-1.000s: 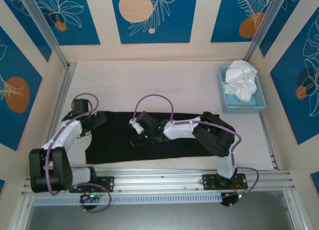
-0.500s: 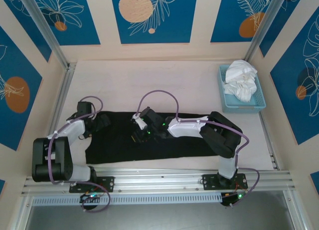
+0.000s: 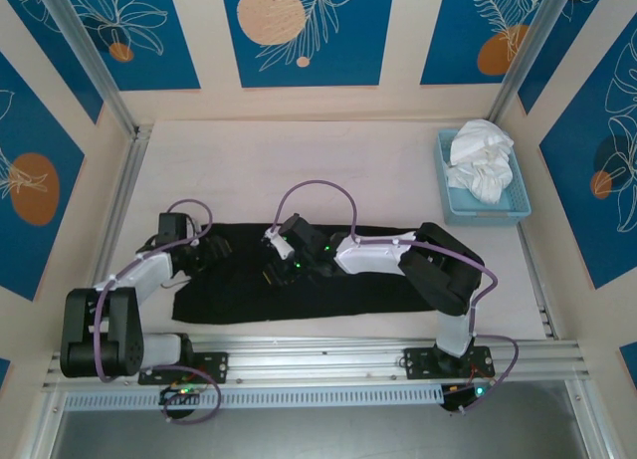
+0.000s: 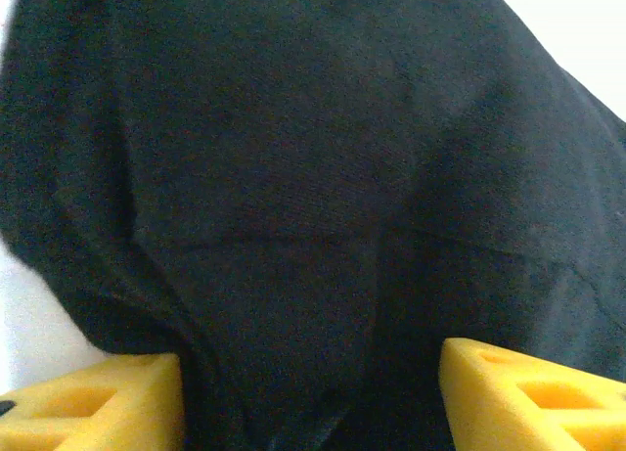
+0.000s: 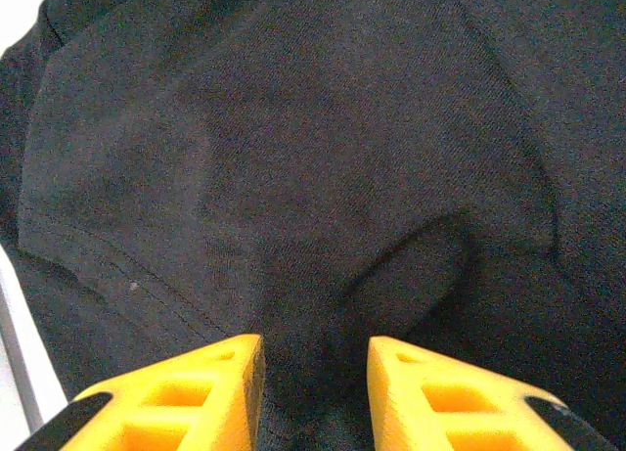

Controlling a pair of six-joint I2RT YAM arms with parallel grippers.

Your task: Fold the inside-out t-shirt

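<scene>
The inside-out t-shirt lies as a long black strip across the near part of the table; no print shows. My left gripper sits low over the strip's left end. Its yellow fingers stand apart, with a bulge of black cloth between them. My right gripper is just left of the strip's middle. In the right wrist view its fingers stand part open over the cloth, and a stitched hem runs to their left.
At the back right stands a light-blue basket with a white garment heaped in it. Bare pale table stretches behind the shirt. Metal rails run along the near edge and the sides.
My left gripper has slid right onto the shirt's left end, and its jaws have narrowed. The right gripper shifted slightly right and back a second ago and has held still since.
</scene>
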